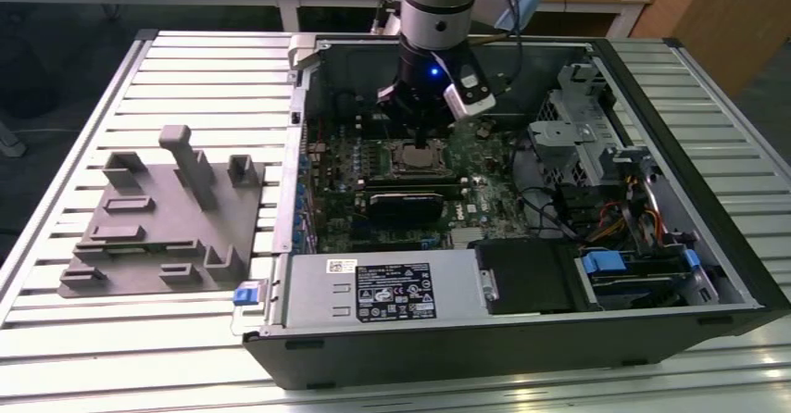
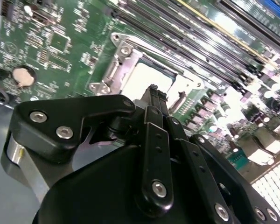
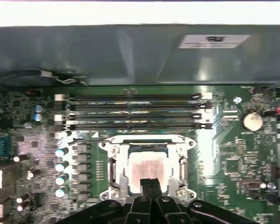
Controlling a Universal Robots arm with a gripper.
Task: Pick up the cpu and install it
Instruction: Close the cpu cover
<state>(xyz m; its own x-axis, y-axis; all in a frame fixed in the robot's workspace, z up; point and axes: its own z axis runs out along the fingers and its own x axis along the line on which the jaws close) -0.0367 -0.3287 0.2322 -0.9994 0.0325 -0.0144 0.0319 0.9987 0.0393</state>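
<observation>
I see the cpu [image 3: 148, 164] lying flat in the socket frame [image 3: 113, 148], on the motherboard [image 3: 233, 158] in the open case [image 1: 692, 246]. My gripper [image 3: 150, 183] hangs right over it with its fingers pressed together. They hide the cpu's near edge, so I cannot tell if they touch. Memory slots [image 3: 130, 112] run beside the socket, towards the case wall [image 3: 130, 51]. The other sides look freer.

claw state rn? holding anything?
Claw: closed, holding nothing; its tip sits over the cpu, which lies flat in the socket.
</observation>
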